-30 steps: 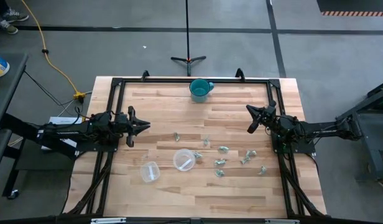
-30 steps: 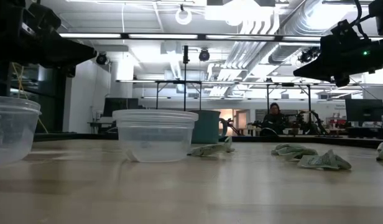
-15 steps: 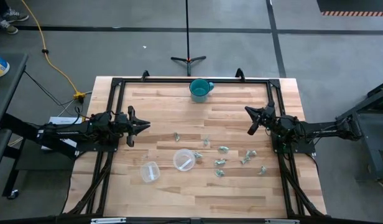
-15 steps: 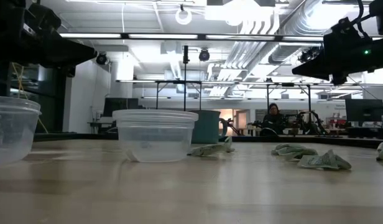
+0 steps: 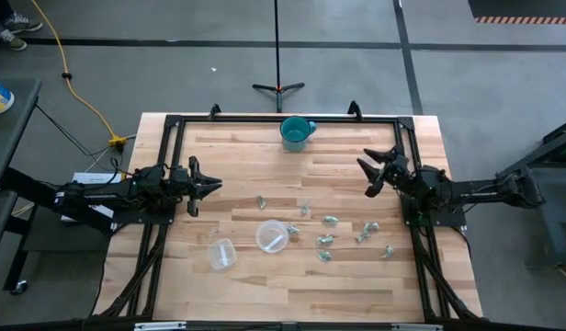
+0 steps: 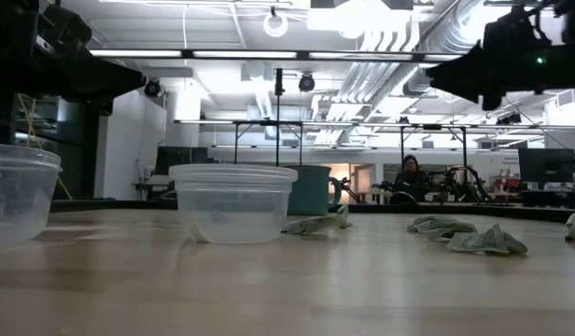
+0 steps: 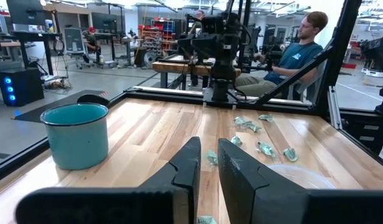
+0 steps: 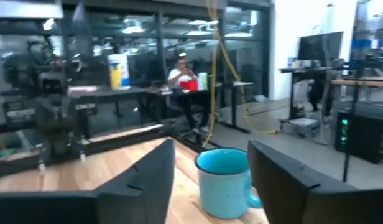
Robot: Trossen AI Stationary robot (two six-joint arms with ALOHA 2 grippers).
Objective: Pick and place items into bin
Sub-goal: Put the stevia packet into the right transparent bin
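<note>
On the wooden tabletop we count about ten small silvery-green wrapped items lying loose, scattered on the side of the clear tub toward the right arm; a second clear tub sits near the first, away from the items. A teal mug stands well apart from both tubs. Right gripper — raised between mug and items, jaws apart, empty. Left gripper — waiting at the tabletop's left side, jaws nearly together, empty.

Teal mug — pale wood table — silvery-green items
</note>
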